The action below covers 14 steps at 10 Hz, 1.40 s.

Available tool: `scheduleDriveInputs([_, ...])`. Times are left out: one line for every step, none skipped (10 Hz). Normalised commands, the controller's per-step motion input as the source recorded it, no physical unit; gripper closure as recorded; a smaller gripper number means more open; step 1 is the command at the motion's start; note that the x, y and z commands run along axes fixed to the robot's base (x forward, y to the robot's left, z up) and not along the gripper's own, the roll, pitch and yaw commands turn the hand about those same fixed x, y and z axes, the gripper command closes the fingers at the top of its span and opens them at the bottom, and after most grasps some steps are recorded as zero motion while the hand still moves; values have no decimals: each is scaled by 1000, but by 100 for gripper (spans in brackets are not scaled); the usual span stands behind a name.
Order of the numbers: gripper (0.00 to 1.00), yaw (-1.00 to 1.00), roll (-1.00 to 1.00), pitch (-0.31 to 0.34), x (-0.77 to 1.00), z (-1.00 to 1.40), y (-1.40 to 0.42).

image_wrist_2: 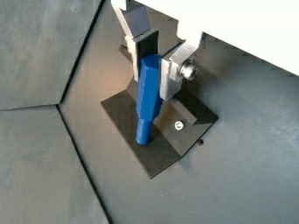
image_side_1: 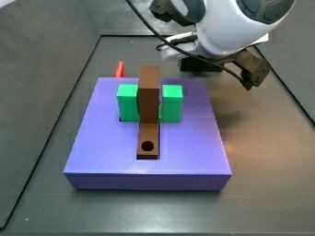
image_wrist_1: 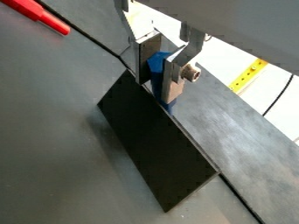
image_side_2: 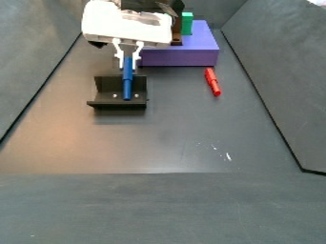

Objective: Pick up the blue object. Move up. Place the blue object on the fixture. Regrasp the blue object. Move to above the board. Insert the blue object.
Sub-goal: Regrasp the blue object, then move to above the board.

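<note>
Gripper jaws are closed on the top of the blue object, which leans at a slant on the fixture. It probably rests there so the jaws can let go and grab it better.

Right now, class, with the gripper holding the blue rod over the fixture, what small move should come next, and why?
Probably keep the gripper shut and lift the blue rod clear of the fixture. The rod is held at a slant between the fingers with its lower end at the base plate, but the views do not show whether it touches.
</note>
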Motion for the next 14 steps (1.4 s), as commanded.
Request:
scheduleDriveInputs([100, 0, 0, 0, 0, 0, 0])
scheduleDriveInputs([100, 0, 0, 0, 0, 0, 0])
scheduleDriveInputs([100, 0, 0, 0, 0, 0, 0])
scheduleDriveInputs([100, 0, 0, 0, 0, 0, 0])
scheduleDriveInputs([100, 0, 0, 0, 0, 0, 0])
scheduleDriveInputs([100, 0, 0, 0, 0, 0, 0])
scheduleDriveInputs([100, 0, 0, 0, 0, 0, 0])
scheduleDriveInputs([100, 0, 0, 0, 0, 0, 0])
scheduleDriveInputs([100, 0, 0, 0, 0, 1400, 0])
scheduleDriveInputs([100, -45, -30, 22, 9, 1400, 8])
scheduleDriveInputs([100, -58, -144, 21, -21, 1400, 19])
scheduleDriveInputs([100, -39, -114, 22, -28, 1400, 26])
scheduleDriveInputs([100, -32, -77, 45, -15, 1400, 12])
scheduleDriveInputs([100, -15, -31, 67, -18, 1400, 9])
